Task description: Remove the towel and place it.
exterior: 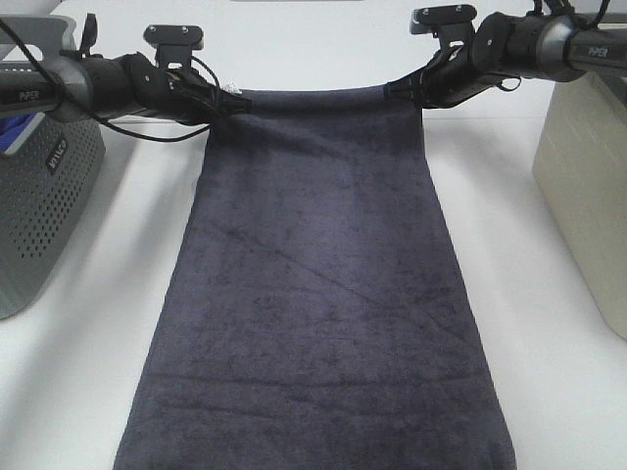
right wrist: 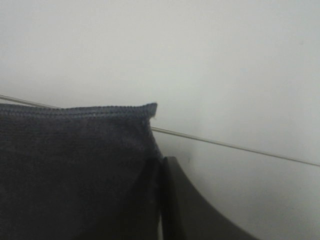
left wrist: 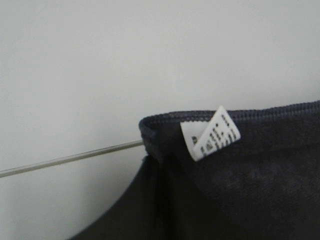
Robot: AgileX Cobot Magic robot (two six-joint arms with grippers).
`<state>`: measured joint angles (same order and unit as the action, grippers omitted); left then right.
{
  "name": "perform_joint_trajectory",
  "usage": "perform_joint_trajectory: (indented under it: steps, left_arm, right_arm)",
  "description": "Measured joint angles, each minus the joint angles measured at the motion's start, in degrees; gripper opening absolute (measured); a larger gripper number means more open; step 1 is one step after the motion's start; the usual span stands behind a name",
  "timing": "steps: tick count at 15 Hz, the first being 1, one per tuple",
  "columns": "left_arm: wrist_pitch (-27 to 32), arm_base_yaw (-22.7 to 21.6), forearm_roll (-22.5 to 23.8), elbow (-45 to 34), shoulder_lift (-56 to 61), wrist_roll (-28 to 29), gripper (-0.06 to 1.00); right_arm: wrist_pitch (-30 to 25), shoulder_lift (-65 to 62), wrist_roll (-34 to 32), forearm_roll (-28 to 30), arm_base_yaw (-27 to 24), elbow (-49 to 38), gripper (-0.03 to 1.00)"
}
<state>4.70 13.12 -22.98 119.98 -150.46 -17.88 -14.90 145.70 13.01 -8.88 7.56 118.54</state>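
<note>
The dark charcoal-grey towel (exterior: 313,284) hangs spread out as a long sheet from its two upper corners, with its lower end running off the near edge of the exterior high view. My left gripper (exterior: 227,100) is shut on the upper left corner, beside the small white tag (left wrist: 210,134). My right gripper (exterior: 397,88) is shut on the upper right corner (right wrist: 145,111). In the right wrist view one dark finger (right wrist: 185,205) shows pressed against the cloth. In the left wrist view the dark fingers show shut on the towel (left wrist: 235,180).
A grey perforated basket (exterior: 39,186) stands at the left with something blue inside. A beige bin (exterior: 588,186) stands at the right. The white table (exterior: 118,294) lies under and on both sides of the towel.
</note>
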Motion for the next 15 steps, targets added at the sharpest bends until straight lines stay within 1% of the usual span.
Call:
perform_joint_trajectory:
  steps: [3,4,5,6,7,8,9,10,11,12,13,15]
  left_arm:
    - [-1.5,0.0,0.0,0.0,-0.9,0.0,0.0]
    - [-1.6,0.0,0.0,0.0,-1.0,0.0,0.03]
    - [-2.0,0.2,0.0,0.0,-1.1,0.0,0.07]
    - [-2.9,0.2,0.0,0.0,-1.2,0.0,0.15]
    - [-3.3,0.3,0.0,0.0,-1.4,0.0,0.38]
    - [-3.3,0.3,0.0,0.0,-1.6,0.0,0.49]
    - [-3.3,0.5,0.0,0.0,-1.8,0.0,0.6]
    - [-3.3,0.5,0.0,0.0,-2.0,0.0,0.63]
    - [-3.3,0.6,0.0,0.0,-2.0,0.0,0.7]
    - [-3.2,0.6,0.0,0.0,-2.0,0.0,0.72]
    - [-2.5,0.6,0.0,0.0,-1.7,0.0,0.73]
    - [2.1,0.6,0.0,0.0,-0.4,0.0,0.74]
  right_arm:
    - [1.1,0.1,0.0,-0.2,0.0,0.0,0.02]
    - [1.3,0.1,0.0,-0.2,0.0,0.0,0.02]
    - [1.3,0.1,0.0,-0.2,0.0,0.0,0.03]
    - [1.4,0.1,0.0,-0.3,0.0,0.0,0.06]
    - [1.4,0.1,0.0,-0.6,0.0,0.0,0.26]
    - [1.4,0.1,-0.1,-0.9,0.0,0.0,0.42]
    - [1.4,0.1,-0.1,-1.0,0.0,0.0,0.48]
    - [1.1,0.1,-0.1,-1.0,0.0,0.0,0.59]
    - [0.3,0.1,-0.1,-1.0,0.0,0.0,0.65]
    - [-0.2,0.1,-0.1,-1.0,0.0,0.0,0.67]
    - [-1.5,0.1,-0.1,-1.0,0.0,0.0,0.68]
    - [-6.1,-0.9,-0.1,-0.9,0.0,0.0,0.69]
